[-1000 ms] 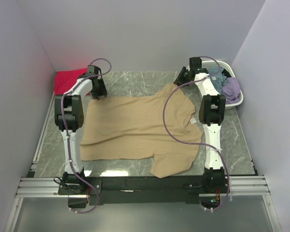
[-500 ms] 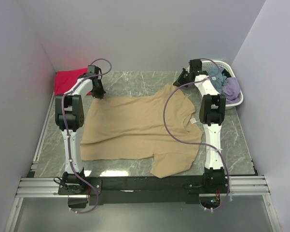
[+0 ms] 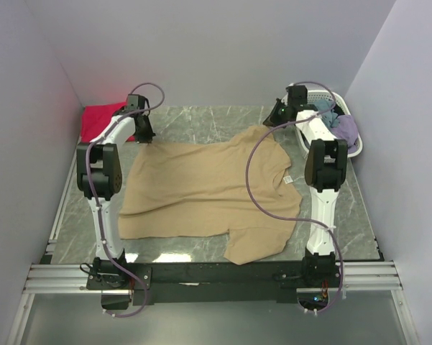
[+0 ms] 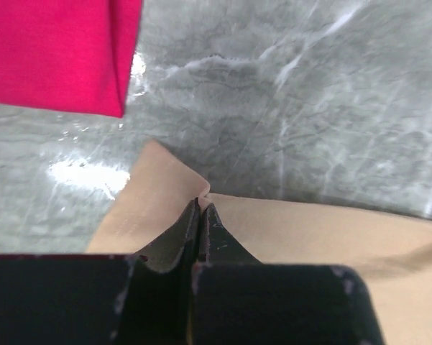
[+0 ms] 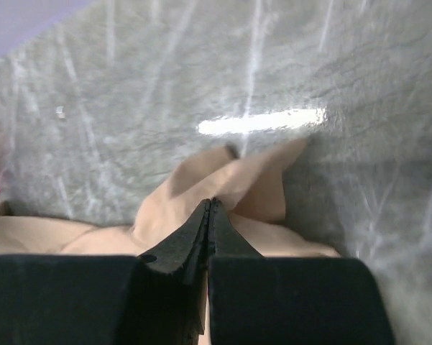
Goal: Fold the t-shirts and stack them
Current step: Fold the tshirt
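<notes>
The tan t-shirt [image 3: 201, 190] lies spread flat across the middle of the grey marble table [image 3: 201, 122] in the top view. Its hem is toward the left of the frame and its neck toward the right, where a small white label [image 3: 289, 180] shows. One sleeve points to the lower edge of the frame, and the other reaches up toward the upper right.

The left gripper [image 3: 146, 138] sits at the shirt's upper left corner. In the left wrist view its fingers [image 4: 212, 226] are pressed together on that corner, and the cloth rises into a small peak at their tips.

The right gripper [image 3: 269, 122] is at the shirt's upper right, on the far sleeve. In the right wrist view its fingers [image 5: 190, 230] are pinched shut on a raised fold of tan cloth, which bunches up just beyond the tips.

The red t-shirt [image 3: 100, 118] lies in the upper left corner of the table, folded. It is near the left gripper but apart from the tan shirt, with bare marble between them.

A white basket [image 3: 355, 149] stands at the upper right edge of the table, beside the right arm. It holds blue and purple clothes [image 3: 343, 129].
</notes>
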Action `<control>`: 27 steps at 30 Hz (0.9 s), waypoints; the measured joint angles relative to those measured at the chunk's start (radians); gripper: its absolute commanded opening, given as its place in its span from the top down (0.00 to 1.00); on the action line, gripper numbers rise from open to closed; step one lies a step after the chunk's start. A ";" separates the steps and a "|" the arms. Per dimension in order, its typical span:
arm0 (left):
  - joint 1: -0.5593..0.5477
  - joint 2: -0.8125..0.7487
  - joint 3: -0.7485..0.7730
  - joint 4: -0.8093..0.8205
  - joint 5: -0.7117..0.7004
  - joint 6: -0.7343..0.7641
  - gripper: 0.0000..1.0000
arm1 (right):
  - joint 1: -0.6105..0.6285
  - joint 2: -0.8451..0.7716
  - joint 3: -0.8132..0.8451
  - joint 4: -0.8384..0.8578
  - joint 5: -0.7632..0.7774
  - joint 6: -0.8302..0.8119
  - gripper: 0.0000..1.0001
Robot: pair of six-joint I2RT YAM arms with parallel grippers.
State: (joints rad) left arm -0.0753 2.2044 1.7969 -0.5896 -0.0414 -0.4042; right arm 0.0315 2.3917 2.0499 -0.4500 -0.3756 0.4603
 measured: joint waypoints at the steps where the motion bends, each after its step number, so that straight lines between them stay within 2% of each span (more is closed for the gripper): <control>1: 0.000 -0.013 -0.006 0.003 -0.003 0.000 0.99 | 0.000 -0.023 -0.009 0.002 0.008 -0.007 1.00; 10: -0.003 -0.113 -0.121 0.012 -0.043 -0.013 0.99 | -0.002 -0.207 -0.156 0.035 0.036 -0.032 1.00; 16: -0.004 -0.113 -0.145 0.009 -0.091 -0.024 0.99 | -0.002 -0.250 -0.222 0.036 0.065 -0.039 1.00; 18: -0.004 -0.112 -0.137 0.006 -0.106 -0.023 0.87 | -0.002 -0.249 -0.217 0.027 0.072 -0.040 1.00; 21: -0.004 -0.098 -0.094 -0.009 -0.124 -0.022 0.89 | -0.002 -0.239 -0.182 0.008 0.071 -0.039 1.00; 22: -0.004 -0.092 -0.079 -0.008 -0.129 -0.021 0.99 | -0.002 -0.234 -0.172 0.008 0.071 -0.039 1.00; 24: -0.004 -0.078 -0.050 -0.010 -0.142 -0.016 0.99 | -0.002 -0.229 -0.156 0.008 0.068 -0.039 1.00; 25: -0.004 -0.072 -0.042 -0.012 -0.146 -0.015 0.72 | -0.002 -0.228 -0.155 0.008 0.068 -0.039 1.00; 27: -0.004 -0.066 -0.040 -0.014 -0.151 0.000 0.38 | -0.002 -0.228 -0.155 0.008 0.067 -0.039 1.00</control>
State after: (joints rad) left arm -0.0792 2.1380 1.7565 -0.6033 -0.1921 -0.4042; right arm 0.0296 2.1635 1.8946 -0.4419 -0.3084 0.4213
